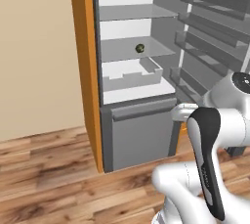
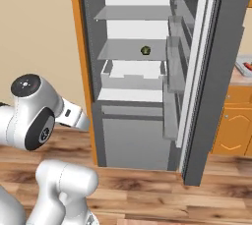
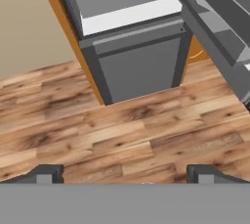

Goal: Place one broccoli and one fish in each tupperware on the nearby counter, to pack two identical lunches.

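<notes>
A small dark green broccoli [image 1: 140, 48] lies on the middle glass shelf of the open fridge [image 1: 132, 96]; the right base view has the broccoli [image 2: 145, 50] on that same shelf. My gripper [image 3: 127, 174] hangs low in front of the fridge and looks down at the wooden floor and the grey bottom drawer [image 3: 139, 61]. Its fingertips [image 3: 46, 173] stand far apart and open, with nothing between them. A strip of the counter [image 2: 240, 77] on orange cabinets [image 2: 235, 126] sits at the far right, with something red on it. I see no fish.
The fridge door [image 2: 209, 71] stands swung open to the right, its shelves jutting inward. A white crisper drawer [image 1: 129, 74] sits below the broccoli's shelf. An orange panel [image 1: 85, 71] and a beige wall [image 1: 34, 52] border the fridge on the left. Wooden floor [image 3: 122, 135] lies in front.
</notes>
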Robot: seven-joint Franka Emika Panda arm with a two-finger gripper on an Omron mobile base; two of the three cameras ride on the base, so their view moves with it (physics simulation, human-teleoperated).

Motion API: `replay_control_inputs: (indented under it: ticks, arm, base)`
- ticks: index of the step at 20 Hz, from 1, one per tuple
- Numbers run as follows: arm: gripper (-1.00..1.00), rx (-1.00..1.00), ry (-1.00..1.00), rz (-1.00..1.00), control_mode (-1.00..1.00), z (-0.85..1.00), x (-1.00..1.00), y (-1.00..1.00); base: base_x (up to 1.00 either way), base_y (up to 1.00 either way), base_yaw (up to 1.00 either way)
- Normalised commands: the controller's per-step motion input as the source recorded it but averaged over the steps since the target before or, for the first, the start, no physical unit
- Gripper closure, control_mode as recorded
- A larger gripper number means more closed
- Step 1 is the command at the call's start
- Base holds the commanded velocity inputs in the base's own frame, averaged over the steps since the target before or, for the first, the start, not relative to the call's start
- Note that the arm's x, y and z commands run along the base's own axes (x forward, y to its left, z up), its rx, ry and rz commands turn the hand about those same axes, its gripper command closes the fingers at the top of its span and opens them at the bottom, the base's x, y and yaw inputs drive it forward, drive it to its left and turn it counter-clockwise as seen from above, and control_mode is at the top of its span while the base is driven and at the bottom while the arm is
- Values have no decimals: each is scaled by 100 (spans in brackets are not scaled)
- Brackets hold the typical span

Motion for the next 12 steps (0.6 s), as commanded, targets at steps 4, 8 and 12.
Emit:
replay_control_inputs:
  ticks: [4,8,12]
  arm:
    - [-100,0,0,0,100,0,0,0]
    - [-100,0,0,0,100,0,0,0]
    - [-100,0,0,0,100,0,0,0]
  base:
    - [100,-44,0]
    - [100,-36,0]
    - [100,-7,-1]
